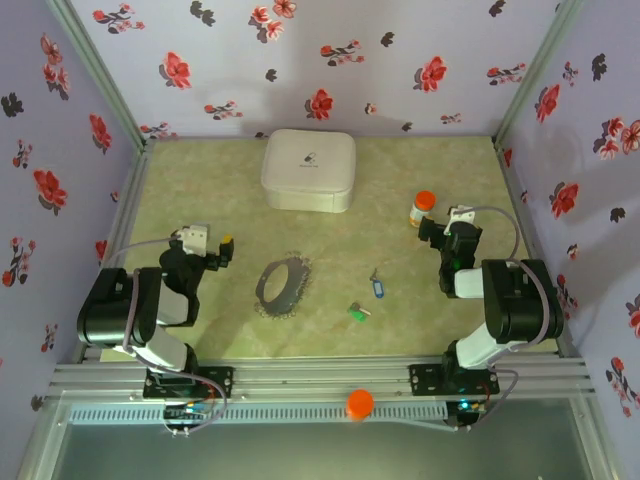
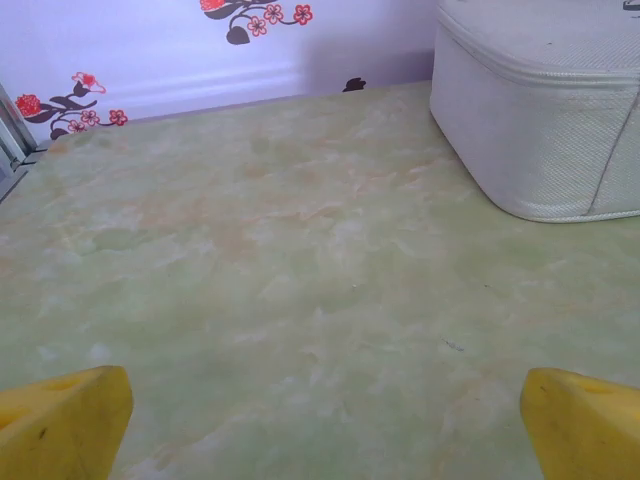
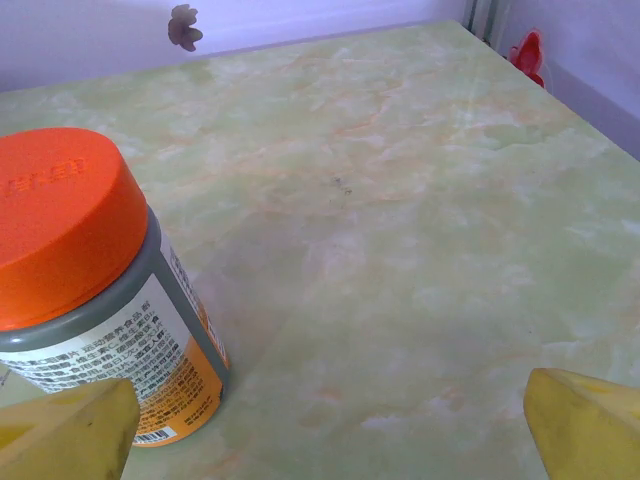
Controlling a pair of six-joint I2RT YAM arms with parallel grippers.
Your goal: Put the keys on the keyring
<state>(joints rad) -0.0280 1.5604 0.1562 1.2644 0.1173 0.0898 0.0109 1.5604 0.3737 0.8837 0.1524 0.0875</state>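
The tabletop [image 2: 300, 280] is smooth, marbled green with a faint sheen. The white case [image 2: 540, 110] has a matt, woven cloth skin. The bottle [image 3: 150, 330] carries a smooth orange plastic cap [image 3: 55, 215] and a glossy printed label [image 3: 110, 365]. The keyring [image 1: 283, 286] looks dark, fuzzy-edged.

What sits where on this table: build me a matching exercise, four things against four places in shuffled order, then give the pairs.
Things
1. white case
2. orange-capped bottle
3. keyring
4. green-headed key

Places
A. lying flat, centre-left of the table
B. beside the blue-headed key, on its near side
C. far middle of the table
D. standing upright on the right side

Pairs: 1-C, 2-D, 3-A, 4-B
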